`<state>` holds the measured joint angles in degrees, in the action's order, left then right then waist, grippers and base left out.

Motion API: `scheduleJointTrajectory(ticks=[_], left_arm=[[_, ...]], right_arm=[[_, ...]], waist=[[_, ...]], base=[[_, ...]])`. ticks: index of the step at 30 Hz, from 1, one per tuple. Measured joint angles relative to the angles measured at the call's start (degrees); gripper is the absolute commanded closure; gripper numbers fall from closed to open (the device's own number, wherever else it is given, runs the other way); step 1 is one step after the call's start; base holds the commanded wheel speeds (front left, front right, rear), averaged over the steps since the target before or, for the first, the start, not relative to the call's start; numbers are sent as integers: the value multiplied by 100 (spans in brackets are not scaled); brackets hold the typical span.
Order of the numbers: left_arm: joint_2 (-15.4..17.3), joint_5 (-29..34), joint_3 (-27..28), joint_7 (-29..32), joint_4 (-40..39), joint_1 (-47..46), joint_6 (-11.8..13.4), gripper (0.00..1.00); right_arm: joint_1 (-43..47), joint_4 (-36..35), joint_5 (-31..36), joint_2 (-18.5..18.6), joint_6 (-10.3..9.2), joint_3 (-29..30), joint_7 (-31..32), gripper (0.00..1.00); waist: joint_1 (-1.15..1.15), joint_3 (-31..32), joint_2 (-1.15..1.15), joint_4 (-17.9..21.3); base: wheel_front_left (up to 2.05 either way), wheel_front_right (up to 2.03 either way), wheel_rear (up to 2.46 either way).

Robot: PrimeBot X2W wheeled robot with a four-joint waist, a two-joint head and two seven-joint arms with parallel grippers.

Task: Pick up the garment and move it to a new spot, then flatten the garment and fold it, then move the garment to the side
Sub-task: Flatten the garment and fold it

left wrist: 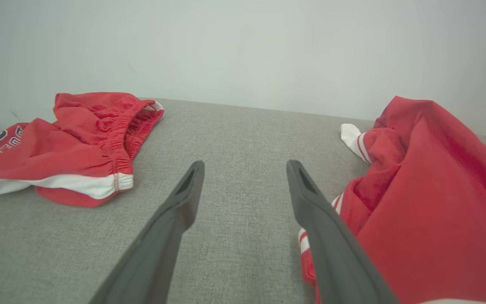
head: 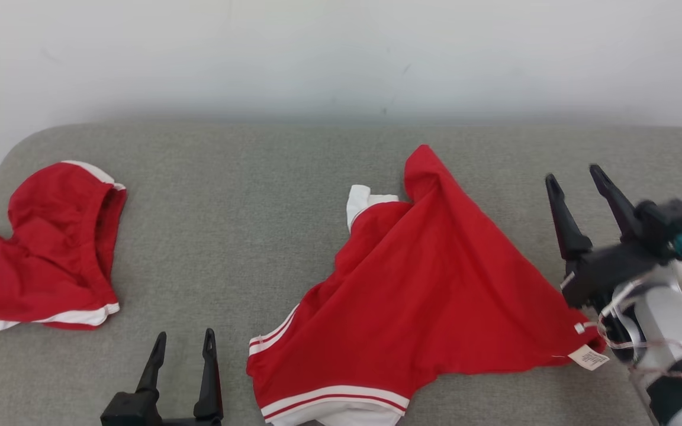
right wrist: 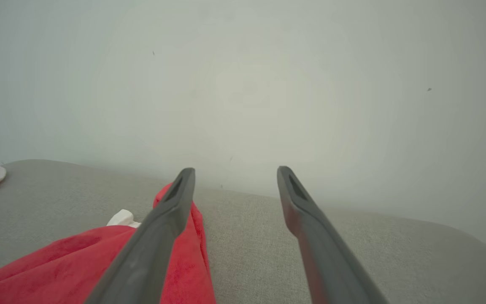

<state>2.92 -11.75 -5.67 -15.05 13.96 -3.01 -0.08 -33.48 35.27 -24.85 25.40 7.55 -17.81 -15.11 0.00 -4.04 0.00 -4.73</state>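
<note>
The left gripper (head: 185, 333), spread wide and empty, sits left of the crumpled red white-trimmed fabric garment (head: 430, 284) on the grey upholstered cushion (head: 258, 207). The right gripper (head: 572, 172), also wide and empty, stands at the garment's right edge.

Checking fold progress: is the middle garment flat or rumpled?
Rumpled: the garment lies creased, its far corner peaked up and one edge bunched beside it.

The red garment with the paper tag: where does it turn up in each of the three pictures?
Head view: the red garment lies spread from the centre to the lower right.
Left wrist view: the red garment is heaped along the right side.
Right wrist view: the red garment sits in the lower left corner.
Shared landmark: the white fabric end poking out at its far edge, on the grey cushion.
</note>
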Motion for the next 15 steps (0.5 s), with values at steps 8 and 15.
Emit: scheduleJointTrajectory(ticks=[8,15], left_arm=[[-2,112,20,0,56,101,-101,0],[0,126,14,0,100,134,-152,0]], right_arm=[[1889,-1800,458,-517,0,1190,-1,0],[3098,-2777,784,-1298,0,1864,-2,0]], waist=[[0,185,0,270],[0,282,0,359]], base=[[0,0,0],[0,0,0]])
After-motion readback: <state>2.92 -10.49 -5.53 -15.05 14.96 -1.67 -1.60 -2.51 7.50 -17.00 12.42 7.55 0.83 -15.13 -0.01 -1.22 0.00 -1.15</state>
